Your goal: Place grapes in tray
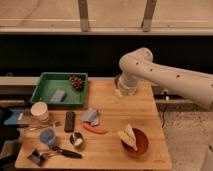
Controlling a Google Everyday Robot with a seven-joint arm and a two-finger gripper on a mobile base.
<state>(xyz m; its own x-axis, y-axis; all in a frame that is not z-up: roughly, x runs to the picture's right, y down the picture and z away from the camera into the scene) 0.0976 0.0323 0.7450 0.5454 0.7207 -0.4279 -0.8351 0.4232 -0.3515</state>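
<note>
The grapes (76, 81) lie inside the tray (48, 85), at its 1 o'clock corner. The gripper (119, 94) hangs above the table (142, 112), at 3 o'clock from the tray, fingers apart.

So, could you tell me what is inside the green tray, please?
The tray holds the grapes in its far right corner and a grey-blue pad nearer the front. What lies under them is hidden. The gripper is over the table, right of the tray.
</note>
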